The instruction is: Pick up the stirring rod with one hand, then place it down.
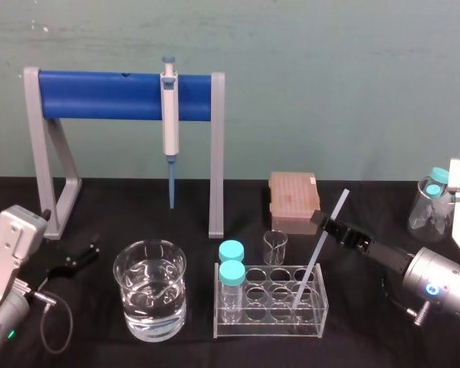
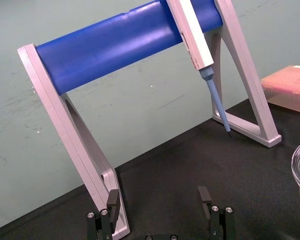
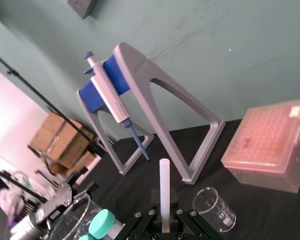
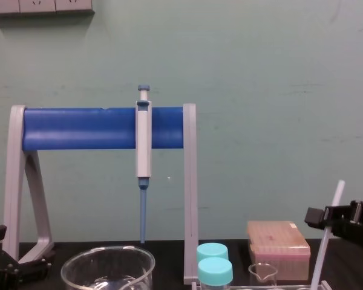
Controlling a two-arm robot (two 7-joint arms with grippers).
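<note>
The stirring rod (image 1: 322,244) is a thin white translucent stick leaning up to the right, with its lower end inside the clear tube rack (image 1: 270,316). My right gripper (image 1: 323,225) reaches in from the right and is shut on the rod a little above its middle. The right wrist view has the rod (image 3: 164,187) rising straight from between the black fingers (image 3: 176,214). In the chest view the rod (image 4: 334,202) slants up past the right gripper (image 4: 327,219) at the lower right. My left gripper (image 1: 75,261) rests open at the table's left, and its two fingertips (image 2: 112,199) stand wide apart.
A grey stand with a blue bar (image 1: 126,96) holds a pipette (image 1: 169,107) at the back. A water-filled beaker (image 1: 149,297) sits left of the rack. Two teal-capped vials (image 1: 231,264) stand in the rack. Behind it are a small beaker (image 1: 274,247) and a pink tip box (image 1: 294,195). A beaker holding teal-capped tubes (image 1: 432,203) is far right.
</note>
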